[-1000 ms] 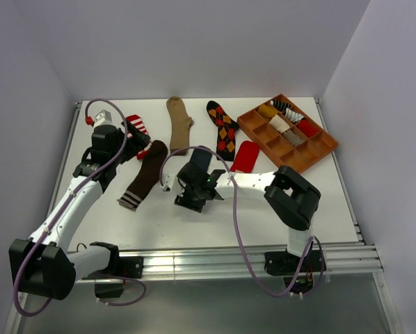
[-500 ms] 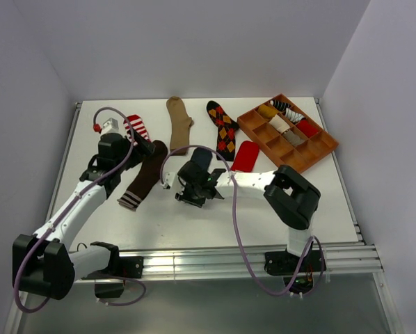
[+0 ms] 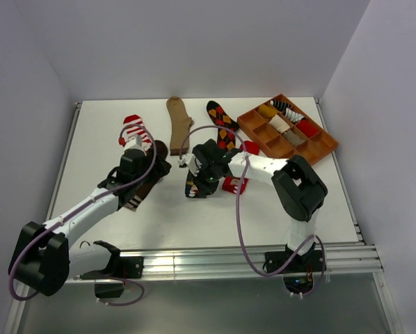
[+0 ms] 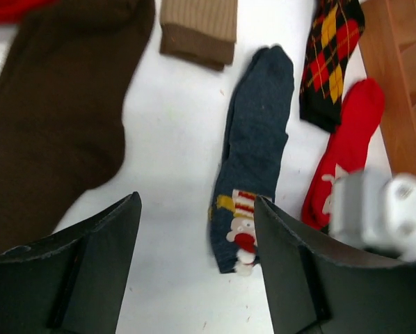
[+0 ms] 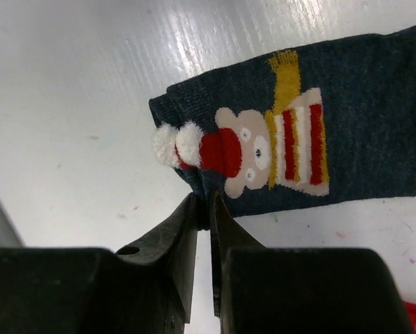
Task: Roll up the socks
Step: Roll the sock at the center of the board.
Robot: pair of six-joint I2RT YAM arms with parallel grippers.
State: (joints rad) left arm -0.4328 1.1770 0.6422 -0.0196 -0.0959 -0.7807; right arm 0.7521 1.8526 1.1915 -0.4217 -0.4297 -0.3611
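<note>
1. While the right gripper [image 5: 206, 203] is pinching one end of the navy sock [image 5: 361, 139], its jaws are pressing almost together, with only the thin edge of the fabric between them.
2. The pinched edge is sitting just under the picture of a bear with a red hat and a striped scarf, and the rest of this sock is lying flat on the white table [image 3: 97, 132], near its middle.
3. The left gripper [image 4: 197, 209] is hovering above the table with its jaws wide apart and is holding nothing; the picture end of the navy sock is showing between its fingers.
4. The dark brown sock [image 4: 62, 125] is lying flat, partly under the left gripper.
5. The red sock [image 4: 344, 149] is lying just beside the navy sock, on its right side, and the black argyle sock [image 3: 223, 124] is lying behind them.
6. The tan sock [image 3: 179, 120] and the red-white striped sock [image 3: 134, 128] are lying unrolled at the far part of the table, close beside each other.
7. The wooden tray [image 3: 325, 144] is standing at the far right, and several of its compartments are holding rolled socks.
</note>
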